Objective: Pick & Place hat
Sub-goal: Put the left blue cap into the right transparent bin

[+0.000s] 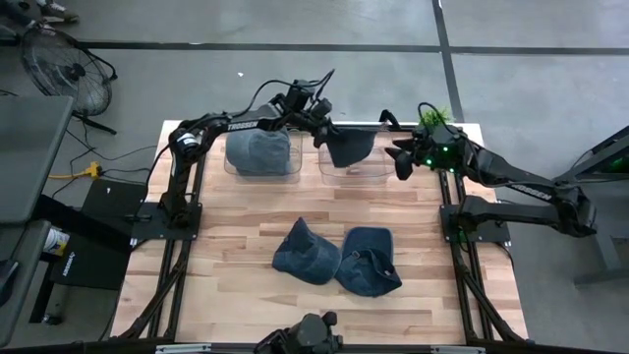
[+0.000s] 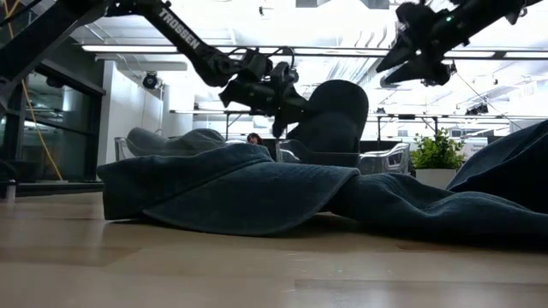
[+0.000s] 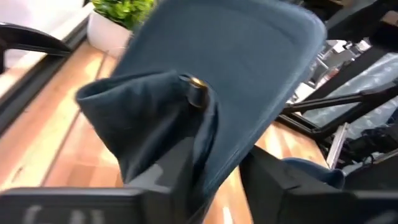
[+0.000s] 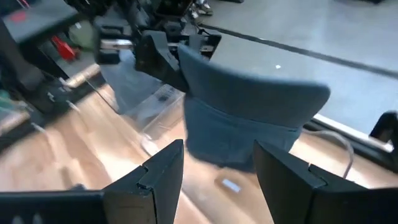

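Observation:
A dark blue cap [image 1: 351,147] hangs at my left gripper [image 1: 322,133] over the right clear bin [image 1: 369,177] at the table's far edge. In the low view the cap [image 2: 336,115] stands with its brim up beside that gripper [image 2: 276,96], its lower part at the bin's rim. My right gripper [image 1: 403,157] is open, just right of the cap, and touches nothing. In its wrist view the cap [image 4: 249,112] lies ahead of the open fingers. The left clear bin [image 1: 236,165] holds a grey-blue cap [image 1: 260,149]. My left gripper [image 3: 214,165] is shut on the cap's gathered cloth [image 3: 202,146], below a brass eyelet [image 3: 198,93]. The cloth is pinched between the two fingers, in several folded layers. The fingers come level from the table's left. The brim [image 3: 249,68] stands beyond them, clear of the table.
Two more dark blue caps lie on the wooden table's near half, one at the middle [image 1: 305,251] and one to its right [image 1: 369,261]. A potted green plant [image 1: 437,116] stands at the far right corner. Both arm bases flank the table.

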Motion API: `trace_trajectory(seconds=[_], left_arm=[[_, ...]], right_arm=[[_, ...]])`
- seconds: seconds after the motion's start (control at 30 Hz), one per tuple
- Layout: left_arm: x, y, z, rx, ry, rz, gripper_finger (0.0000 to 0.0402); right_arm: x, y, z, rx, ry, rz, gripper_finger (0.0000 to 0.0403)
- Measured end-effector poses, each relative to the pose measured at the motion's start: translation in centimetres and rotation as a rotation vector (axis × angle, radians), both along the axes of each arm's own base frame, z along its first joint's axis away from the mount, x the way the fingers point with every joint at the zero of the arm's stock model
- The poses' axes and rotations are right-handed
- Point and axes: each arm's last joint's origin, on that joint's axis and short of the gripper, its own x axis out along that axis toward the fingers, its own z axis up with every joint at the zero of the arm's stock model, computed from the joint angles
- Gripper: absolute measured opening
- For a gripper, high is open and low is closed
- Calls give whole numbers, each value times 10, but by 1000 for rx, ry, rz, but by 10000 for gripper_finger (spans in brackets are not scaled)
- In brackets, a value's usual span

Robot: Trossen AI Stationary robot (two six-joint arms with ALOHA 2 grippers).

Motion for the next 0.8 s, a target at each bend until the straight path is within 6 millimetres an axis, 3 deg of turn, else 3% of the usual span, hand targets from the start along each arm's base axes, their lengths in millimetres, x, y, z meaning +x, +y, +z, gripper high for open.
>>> trace_trajectory(seconds=[0.2,0.5,0.8], left_arm=[[1,-2,1,-4,-11,-23,13],[0,-7,0,-65,-31,-154,7],[-2,-10,2,-54,-98,-309,3]], right_arm=[[21,-18,-4,-91,33,45,188],[37,-50,32,-252,202,207,188],[39,-82,66,-228,316,387,188]])
